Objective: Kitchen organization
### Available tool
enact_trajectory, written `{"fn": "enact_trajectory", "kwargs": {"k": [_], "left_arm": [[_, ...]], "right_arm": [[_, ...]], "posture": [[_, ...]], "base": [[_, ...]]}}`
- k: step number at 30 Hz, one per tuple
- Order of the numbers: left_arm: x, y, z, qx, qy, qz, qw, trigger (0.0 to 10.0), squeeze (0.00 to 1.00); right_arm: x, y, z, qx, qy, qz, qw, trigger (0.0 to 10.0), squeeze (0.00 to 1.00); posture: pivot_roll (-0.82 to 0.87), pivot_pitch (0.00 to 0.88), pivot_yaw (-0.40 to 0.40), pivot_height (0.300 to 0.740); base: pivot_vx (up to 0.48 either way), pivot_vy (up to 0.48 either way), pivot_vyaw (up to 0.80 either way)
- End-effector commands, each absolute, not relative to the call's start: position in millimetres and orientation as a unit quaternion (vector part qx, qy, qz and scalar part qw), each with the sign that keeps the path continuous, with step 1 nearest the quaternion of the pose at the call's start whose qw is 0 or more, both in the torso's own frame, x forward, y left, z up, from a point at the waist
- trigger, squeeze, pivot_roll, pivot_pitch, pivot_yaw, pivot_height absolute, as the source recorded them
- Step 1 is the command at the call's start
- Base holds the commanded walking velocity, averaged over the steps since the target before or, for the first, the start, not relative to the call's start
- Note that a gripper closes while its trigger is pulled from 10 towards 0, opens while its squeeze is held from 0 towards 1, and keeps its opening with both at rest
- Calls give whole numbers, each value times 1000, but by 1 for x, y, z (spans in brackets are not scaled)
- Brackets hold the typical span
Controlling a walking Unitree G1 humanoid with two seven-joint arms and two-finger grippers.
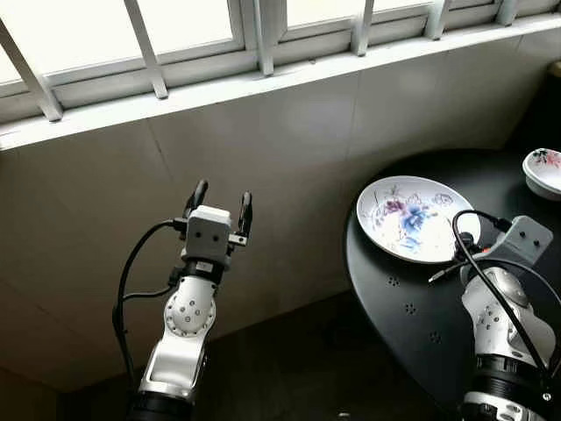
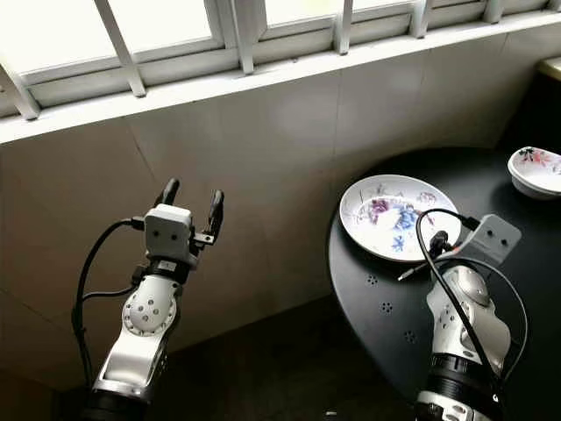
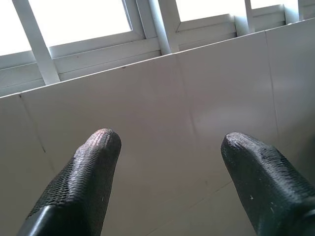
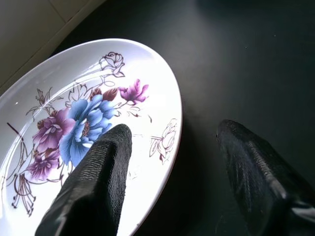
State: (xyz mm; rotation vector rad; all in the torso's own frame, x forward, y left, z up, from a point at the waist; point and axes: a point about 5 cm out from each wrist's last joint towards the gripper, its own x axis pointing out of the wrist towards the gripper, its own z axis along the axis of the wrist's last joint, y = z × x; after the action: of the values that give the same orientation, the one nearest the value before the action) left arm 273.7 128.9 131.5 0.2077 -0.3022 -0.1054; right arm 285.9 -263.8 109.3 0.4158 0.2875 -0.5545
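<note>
A white plate (image 1: 412,215) painted with blue and purple flowers lies near the left rim of a round black table (image 1: 412,324). My right gripper (image 4: 174,129) hovers open at the plate's near rim, one finger (image 4: 98,172) over the plate (image 4: 74,98) and the other over the bare tabletop. It holds nothing. My left gripper (image 1: 223,193) is raised in front of the tiled wall, left of the table. Its fingers (image 3: 93,167) are open and empty, pointing up at the wall.
A small white bowl (image 1: 545,169) with a floral rim stands at the table's far right. A pale tiled wall (image 1: 289,158) rises to a window sill (image 1: 263,83) with white bars. Dark floor (image 1: 307,368) lies between the arms.
</note>
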Motion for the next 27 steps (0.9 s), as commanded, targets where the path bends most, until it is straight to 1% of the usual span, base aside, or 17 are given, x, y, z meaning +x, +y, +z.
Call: {"fn": "enact_trajectory", "kwargs": {"k": [1,5,8,11,13,16,24,27], "left_arm": [[275,128,132,107,-151,-55,981,10000,0],[275,128,132,107,-151,-56,981,10000,0],[275,128,131,107,-150,-56,981,10000,0],[275,127,131,107,-148,-57,981,10000,0],[275,127,130,107,-148,-57,982,10000,0],[275,127,129,107,-146,-56,982,10000,0],[275,127,129,107,-143,-55,982,10000,0],[275,127,128,108,-142,-56,982,10000,0]], "right_arm": [[289,-261,107,223,148,-264,926,10000,0],[292,-259,103,247,154,-246,925,10000,0],[295,-248,99,269,165,-201,927,10000,0],[296,-238,93,289,186,-177,922,10000,0],[295,-238,90,289,194,-178,920,10000,0],[295,-238,86,311,204,-178,911,10000,0],[294,-241,84,338,210,-185,899,10000,0],[294,-243,84,356,208,-195,890,10000,0]], "posture": [[-182,0,31,740],[-181,0,31,740],[-180,0,31,740],[-182,0,30,740],[-183,0,29,740],[-182,0,27,740],[-183,0,24,740],[-183,0,24,740]], "base": [[0,0,0],[0,0,0],[0,0,0],[0,0,0],[0,0,0],[0,0,0],[0,0,0],[0,0,0]]}}
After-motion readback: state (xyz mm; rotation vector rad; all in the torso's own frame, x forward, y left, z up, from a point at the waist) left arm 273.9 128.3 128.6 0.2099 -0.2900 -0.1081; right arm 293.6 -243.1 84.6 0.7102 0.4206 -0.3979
